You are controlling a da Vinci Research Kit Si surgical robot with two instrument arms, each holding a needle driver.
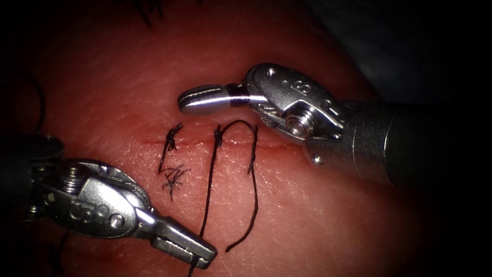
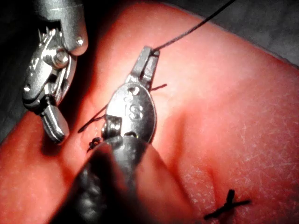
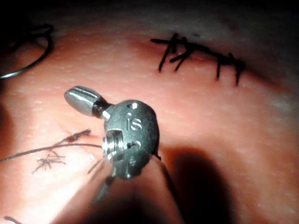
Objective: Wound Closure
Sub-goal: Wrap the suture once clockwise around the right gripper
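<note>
The cut (image 1: 266,145) runs across the red tissue (image 1: 318,215). A knot (image 1: 218,132) sits on the cut. From it one strand of dark thread (image 1: 207,195) runs down to my left tool (image 1: 204,253), whose jaws are shut on it below the cut. The other strand arcs right and trails down to a free end (image 1: 229,250). In the left wrist view the left tool (image 2: 149,55) grips the thread (image 2: 196,25). My right tool (image 1: 187,101) hovers just above the cut, jaws shut with nothing in them; its jaws (image 3: 78,98) lie near the knot (image 3: 74,136).
An older stitch (image 1: 171,137) with frayed cut ends (image 1: 174,177) lies left of the knot. Several finished stitches (image 3: 201,53) cross another cut farther off. A loop of thread (image 3: 32,60) curls on the tissue. The right tool (image 2: 50,123) hangs well apart from the left one.
</note>
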